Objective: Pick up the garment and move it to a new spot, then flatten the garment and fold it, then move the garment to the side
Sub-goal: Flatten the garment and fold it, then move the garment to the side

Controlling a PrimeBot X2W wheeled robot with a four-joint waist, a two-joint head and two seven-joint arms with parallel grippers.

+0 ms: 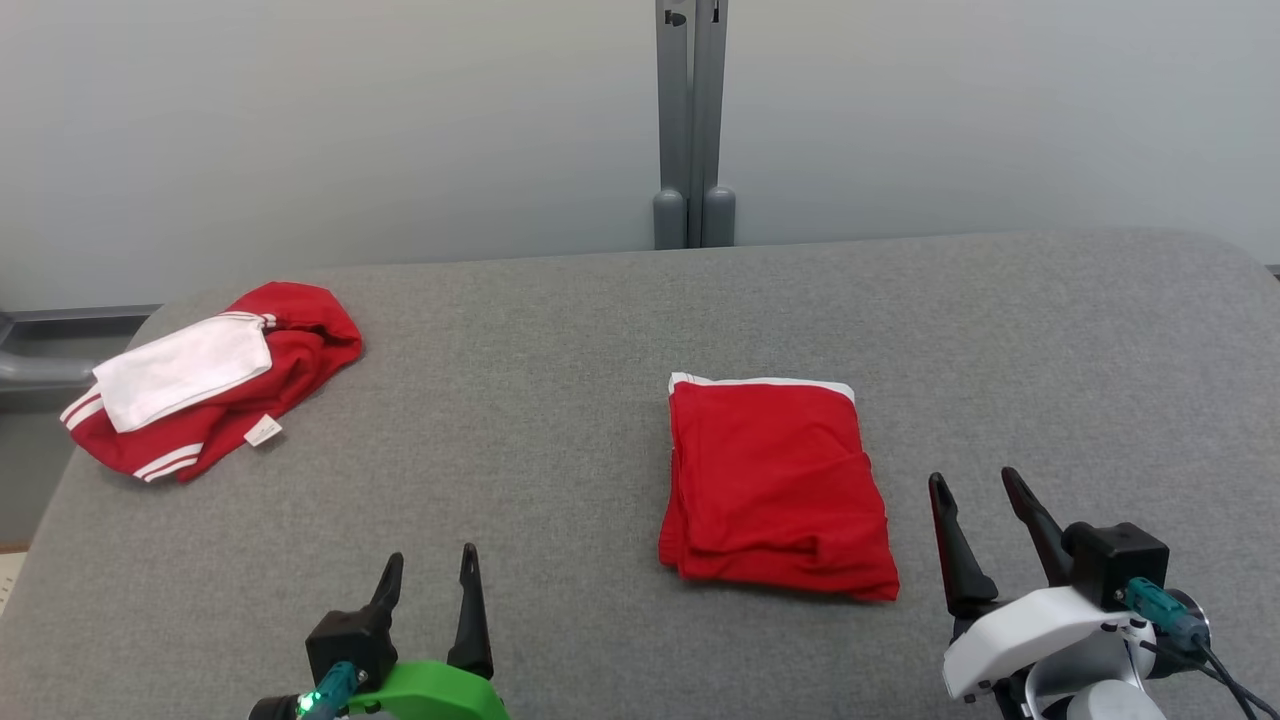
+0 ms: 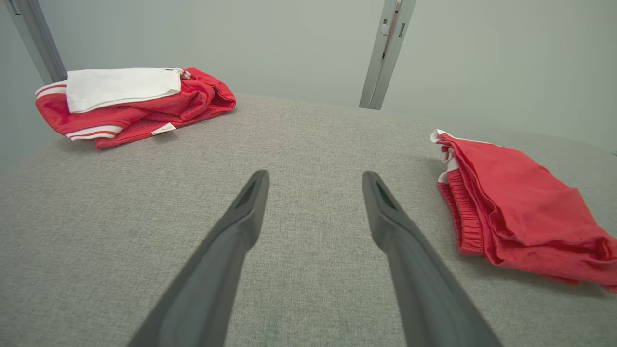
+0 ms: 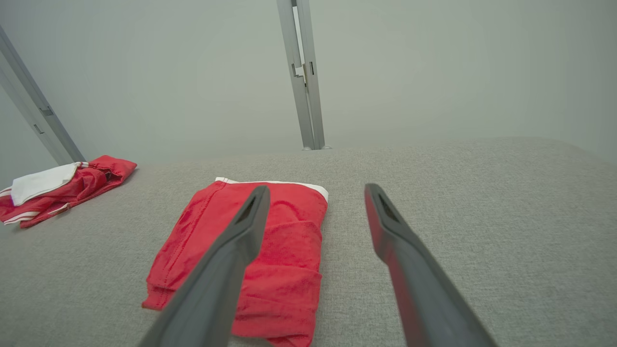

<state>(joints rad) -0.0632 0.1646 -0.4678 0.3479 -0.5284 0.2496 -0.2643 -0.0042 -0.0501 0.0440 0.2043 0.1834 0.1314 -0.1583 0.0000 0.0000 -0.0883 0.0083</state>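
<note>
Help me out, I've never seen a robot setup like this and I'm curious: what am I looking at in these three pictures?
It is a two-armed robot facing a grey padded table. One picture comes from its head, looking down; the other two come from cameras on its wrists, looking along the fingers. The left gripper and right gripper hover with jaws open, holding nothing. In front lies a folded red garment with a white edge. At the far left sits a rumpled red-and-white garment. Grey posts stand behind the table.
</note>
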